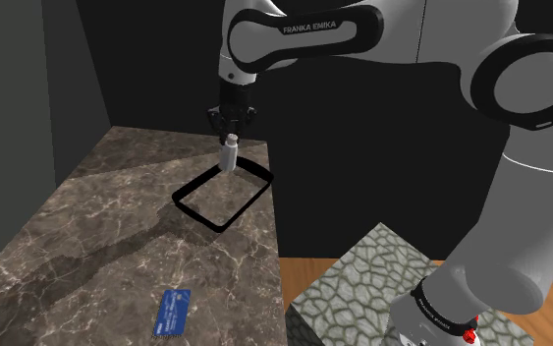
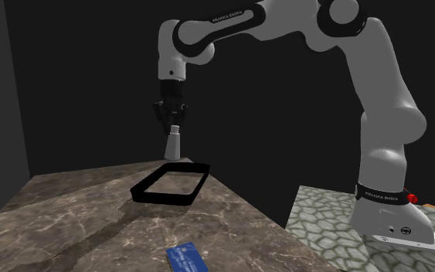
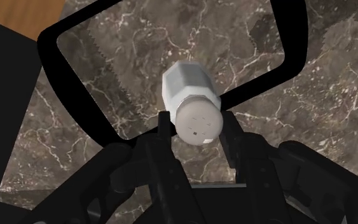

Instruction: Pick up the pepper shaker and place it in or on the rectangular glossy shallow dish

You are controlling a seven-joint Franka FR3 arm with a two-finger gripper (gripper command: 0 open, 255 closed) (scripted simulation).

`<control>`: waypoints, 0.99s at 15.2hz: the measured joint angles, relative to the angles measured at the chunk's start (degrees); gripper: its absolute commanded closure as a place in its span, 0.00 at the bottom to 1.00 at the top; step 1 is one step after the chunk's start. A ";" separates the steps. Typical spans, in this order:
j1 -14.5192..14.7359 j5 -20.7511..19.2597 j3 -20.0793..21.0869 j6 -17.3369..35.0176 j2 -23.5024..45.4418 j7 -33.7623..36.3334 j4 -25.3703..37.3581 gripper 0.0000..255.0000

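A white pepper shaker (image 1: 230,154) hangs in the air with my black gripper (image 1: 231,138) shut on its top end. Below it lies a black-rimmed rectangular shallow dish (image 1: 197,210) on the marble counter. In the second exterior view the pepper shaker (image 2: 173,144) hangs above the far end of the dish (image 2: 149,194), held by the gripper (image 2: 174,126). In the wrist view both fingers (image 3: 168,130) clasp the pepper shaker (image 3: 190,98), whose holed cap faces the camera, and the dish rim (image 3: 66,83) lies beneath it.
A blue card (image 1: 172,311) lies near the counter's front edge, also as the blue card (image 2: 186,258). The stand with a cobblestone top (image 1: 372,280) sits at the shoulder view's lower right. A black area lies behind the counter.
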 measured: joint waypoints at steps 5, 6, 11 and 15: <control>0.14 -0.20 -0.03 3.60 0.66 0.18 -2.95 1.00; 0.12 -0.24 -0.06 4.51 0.84 0.13 -3.69 1.00; 0.14 -0.34 -0.11 5.43 1.22 0.13 -4.23 1.00; 0.14 -0.34 -0.11 5.46 1.21 0.13 -4.26 0.00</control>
